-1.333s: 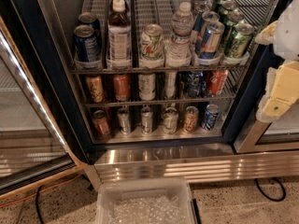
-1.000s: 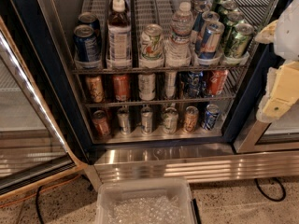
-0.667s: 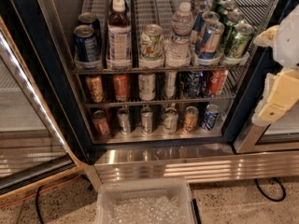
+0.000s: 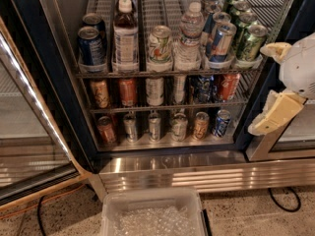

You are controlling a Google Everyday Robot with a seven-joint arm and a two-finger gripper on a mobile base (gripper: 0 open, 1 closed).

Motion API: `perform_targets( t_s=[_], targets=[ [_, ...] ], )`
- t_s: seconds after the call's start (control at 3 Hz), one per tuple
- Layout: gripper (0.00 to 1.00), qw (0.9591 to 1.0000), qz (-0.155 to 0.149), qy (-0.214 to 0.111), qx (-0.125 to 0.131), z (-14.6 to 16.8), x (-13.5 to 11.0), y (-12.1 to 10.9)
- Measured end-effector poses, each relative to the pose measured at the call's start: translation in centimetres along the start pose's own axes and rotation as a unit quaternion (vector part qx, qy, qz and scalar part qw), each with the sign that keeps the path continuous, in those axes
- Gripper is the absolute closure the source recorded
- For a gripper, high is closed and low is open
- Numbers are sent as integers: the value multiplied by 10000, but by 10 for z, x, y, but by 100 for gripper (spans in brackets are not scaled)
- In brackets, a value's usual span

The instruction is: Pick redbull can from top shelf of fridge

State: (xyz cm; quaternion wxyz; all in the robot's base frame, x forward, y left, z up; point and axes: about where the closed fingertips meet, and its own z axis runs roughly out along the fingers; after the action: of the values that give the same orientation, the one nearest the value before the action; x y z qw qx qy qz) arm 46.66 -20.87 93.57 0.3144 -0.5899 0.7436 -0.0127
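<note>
The redbull can (image 4: pixel 221 42), slim, blue and silver with a red mark, stands at the front of a lane on the top shelf (image 4: pixel 152 9) of the open fridge (image 4: pixel 197 173). It sits in a clear front cup, second lane from the right, with more slim cans behind it. My gripper (image 4: pixel 259 88) is at the right edge of the view, outside the fridge frame, lower than and to the right of the can. Its two cream fingers (image 4: pixel 276 113) are spread apart and hold nothing.
Green cans (image 4: pixel 251 41) stand right of the redbull can, a water bottle (image 4: pixel 189 33) left of it. Wider dark-blue cans (image 4: pixel 91 45) are at far left. Lower racks hold small cans (image 4: pixel 155 90). The glass door (image 4: pixel 29 107) stands open at left. A clear bin (image 4: pixel 152 215) sits on the floor.
My gripper has shifted slightly down and to the left, toward the fridge frame. The cans and bottles have not moved.
</note>
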Motion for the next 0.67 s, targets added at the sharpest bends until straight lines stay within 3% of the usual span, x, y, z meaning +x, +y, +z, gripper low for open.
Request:
perform_targets(
  t_s=[0.33,0.67],
  targets=[
    [0,9999,-25,-24,102,-3,-4,-5],
    [0,9996,145,-190,132,4,-1,-1]
  ],
)
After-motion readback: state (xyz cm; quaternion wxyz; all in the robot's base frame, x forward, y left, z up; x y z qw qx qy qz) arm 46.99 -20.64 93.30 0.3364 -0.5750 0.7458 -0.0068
